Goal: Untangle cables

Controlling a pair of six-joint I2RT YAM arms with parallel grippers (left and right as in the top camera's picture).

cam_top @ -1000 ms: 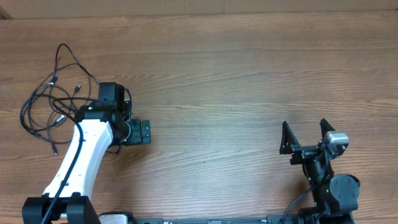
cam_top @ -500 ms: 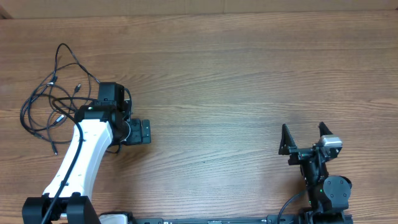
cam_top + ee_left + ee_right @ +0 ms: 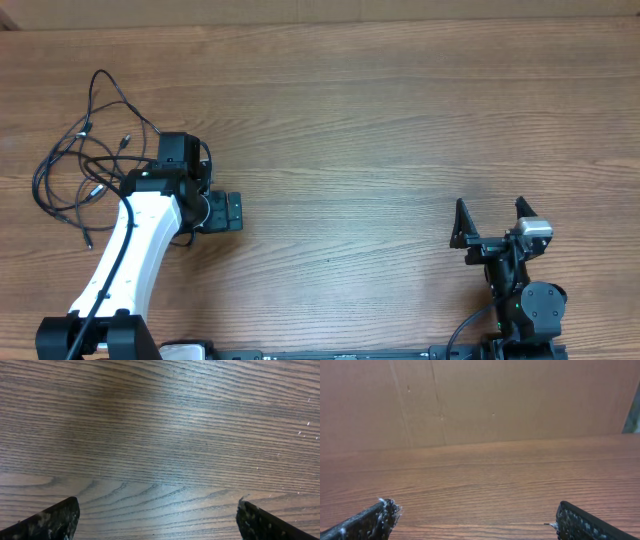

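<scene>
The cables (image 3: 88, 150) are thin black cords lying in a loose tangle on the wooden table at the far left, with small silver-tipped plugs (image 3: 125, 141) among the loops. My left gripper (image 3: 222, 212) is to the right of the tangle, low over bare wood, open and empty. The left wrist view shows only wood between the spread fingertips (image 3: 55, 520), with no cable in it. My right gripper (image 3: 490, 215) is at the front right, far from the cables, open and empty. It also shows in the right wrist view (image 3: 475, 520).
The table (image 3: 360, 120) is brown wood. A brown cardboard wall (image 3: 480, 400) stands behind its far edge. The left arm's white link (image 3: 130, 250) runs from the front edge up to the cables' right side.
The right arm has drawn back slightly toward its base at the front edge. The left arm and the cables have not moved.
</scene>
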